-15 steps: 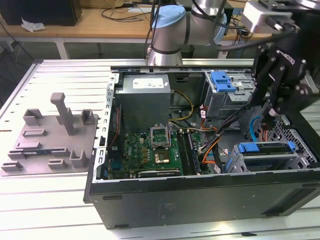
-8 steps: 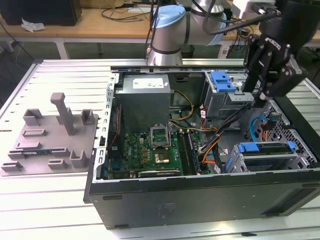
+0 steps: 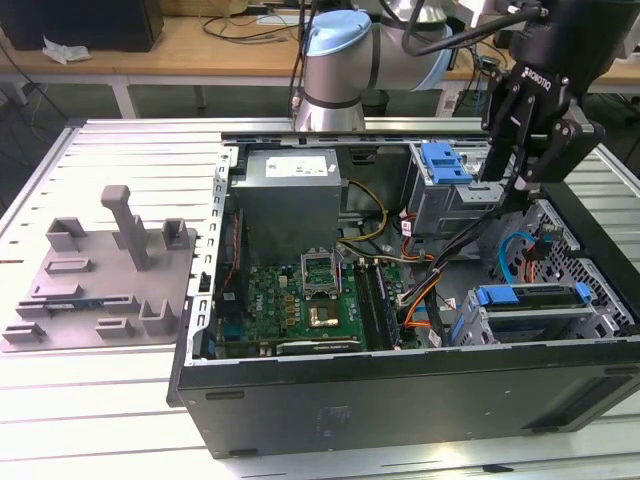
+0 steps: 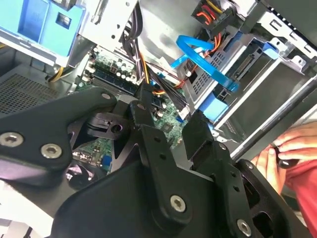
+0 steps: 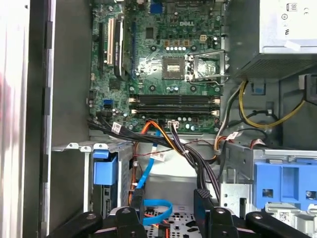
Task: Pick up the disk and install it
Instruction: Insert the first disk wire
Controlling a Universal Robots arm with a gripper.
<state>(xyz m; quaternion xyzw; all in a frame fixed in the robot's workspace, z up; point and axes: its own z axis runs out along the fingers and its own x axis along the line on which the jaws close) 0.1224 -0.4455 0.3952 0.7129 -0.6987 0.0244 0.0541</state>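
I hang over the open black computer case (image 3: pixel 400 400), near its far corner on the exterior view's right. My black gripper (image 3: pixel 508 172) points down into the space between the two drive cages. My fingers (image 5: pixel 126 219) are spread wide and hold nothing. In the first wrist view the gap between them shows cables, perforated grey metal and, further in, the green motherboard (image 5: pixel 173 74). I think this wide spread is there so the fingers have room to pass around a bracket, and my height keeps me free of the loose wiring.

The disk (image 3: pixel 500 296), a flat silver hard drive framed by a blue plastic carrier bracket, lies in the grey metal cage at the case's near corner on the exterior view's right. It is well apart from me. Its blue ends look level with the mouth of the cage, so I judge that it is slid into the bay. I cannot tell if it is locked.

The small blue plastic latch tab on the other grey cage (image 3: pixel 445 162) is just beside me, but it is not my thing. A thin blue flat cable (image 3: pixel 505 255) loops between the two cages, which is a reason to stay high here.
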